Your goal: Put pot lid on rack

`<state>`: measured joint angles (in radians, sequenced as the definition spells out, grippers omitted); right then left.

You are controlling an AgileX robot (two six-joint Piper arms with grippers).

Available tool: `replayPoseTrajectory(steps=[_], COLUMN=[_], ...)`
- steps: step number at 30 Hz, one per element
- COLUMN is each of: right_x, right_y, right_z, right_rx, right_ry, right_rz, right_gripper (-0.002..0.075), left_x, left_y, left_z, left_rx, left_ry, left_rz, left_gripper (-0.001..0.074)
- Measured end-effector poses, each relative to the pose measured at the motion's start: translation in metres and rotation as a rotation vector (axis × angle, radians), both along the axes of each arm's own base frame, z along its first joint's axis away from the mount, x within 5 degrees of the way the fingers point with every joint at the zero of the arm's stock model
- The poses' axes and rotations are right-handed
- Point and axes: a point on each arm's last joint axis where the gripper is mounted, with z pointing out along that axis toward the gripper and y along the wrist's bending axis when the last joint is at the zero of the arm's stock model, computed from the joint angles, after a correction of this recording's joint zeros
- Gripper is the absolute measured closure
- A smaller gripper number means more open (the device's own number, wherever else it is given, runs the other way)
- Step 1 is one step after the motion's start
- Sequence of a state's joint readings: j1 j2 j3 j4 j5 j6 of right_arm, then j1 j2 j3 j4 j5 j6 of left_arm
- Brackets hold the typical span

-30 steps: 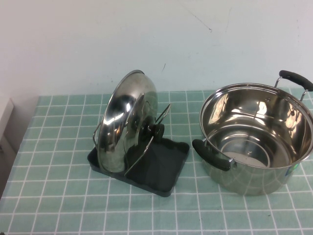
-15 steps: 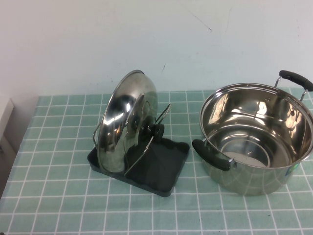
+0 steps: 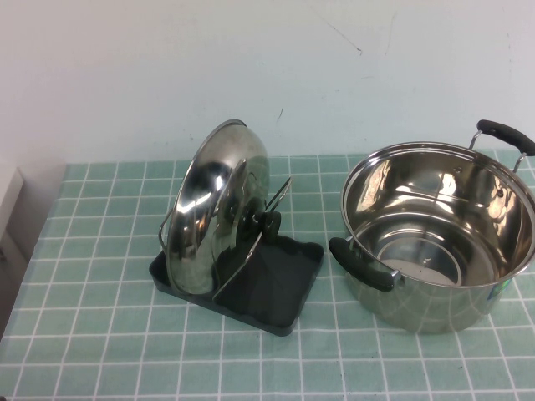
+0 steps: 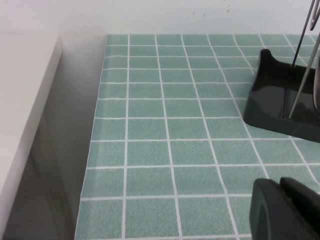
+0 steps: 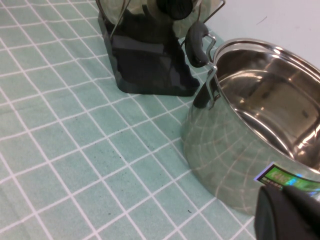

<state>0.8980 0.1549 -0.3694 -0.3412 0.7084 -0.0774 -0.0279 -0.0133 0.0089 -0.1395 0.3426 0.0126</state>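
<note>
The shiny steel pot lid [image 3: 213, 221] stands on edge in the rack [image 3: 280, 284], held between its wire loops, with its black knob [image 3: 268, 223] facing the pot. No gripper shows in the high view. My left gripper [image 4: 281, 186] hovers low over the tiled mat, short of the rack's corner [image 4: 270, 100], with its jaws together and empty. My right gripper [image 5: 289, 192] is beside the pot's near wall, with its jaws together and empty. The rack [image 5: 145, 65] and the lid's knob [image 5: 174, 7] show beyond it.
A deep steel pot [image 3: 439, 242] with black side handles stands to the right of the rack, open and empty; it also shows in the right wrist view [image 5: 240, 145]. The green tiled mat [image 3: 100, 334] ends at the left at a white ledge [image 4: 25, 125].
</note>
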Motion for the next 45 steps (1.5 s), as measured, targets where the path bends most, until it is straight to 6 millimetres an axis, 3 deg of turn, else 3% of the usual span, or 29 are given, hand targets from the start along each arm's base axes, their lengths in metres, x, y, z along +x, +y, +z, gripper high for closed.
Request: replayPoseTrajectory(steps=[25,30,36,45], right_x=[0.000,0.001,0.009,0.013], right_y=[0.000,-0.003,-0.004,-0.017], right_z=[0.000,-0.001,-0.019,-0.071], right_rx=[-0.003,0.026,0.018,0.051], right_ry=[-0.006,-0.009,-0.105,-0.106], right_rz=[-0.002,-0.096,-0.282,-0.606], right_gripper=[0.0727,0.0727,0.0727,0.0727], left_x=[0.000,0.000,0.000,0.000], left_y=[0.000,0.000,0.000,0.000], left_z=[0.000,0.000,0.000,0.000], left_rx=[0.008,0.010,0.010,0.010], left_ry=[-0.001,-0.001,-0.001,-0.001], left_rz=[-0.002,-0.002,-0.002,-0.002], left_gripper=[0.0737,0.0737,0.0737,0.0737])
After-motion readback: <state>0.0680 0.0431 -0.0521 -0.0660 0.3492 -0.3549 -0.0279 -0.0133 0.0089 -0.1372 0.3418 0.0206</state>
